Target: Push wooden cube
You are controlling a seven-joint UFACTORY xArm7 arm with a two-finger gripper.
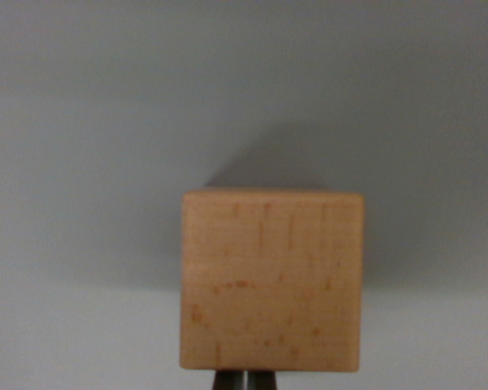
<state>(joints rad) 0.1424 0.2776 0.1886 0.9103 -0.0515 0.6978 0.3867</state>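
Directly ahead: wooden cube (pale, speckled), tool tips together below it.

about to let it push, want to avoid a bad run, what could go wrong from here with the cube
1. The wooden cube sits slightly toward the wrist view's right of the gripper, whose tips just show below it. An off-centre push could turn the cube instead of sliding it straight.
2. The cube fills the lower middle of the view and hides the contact, so slipping off a face would be hard to see.
3. The grey surface looks smooth, so the cube may skid past its goal.
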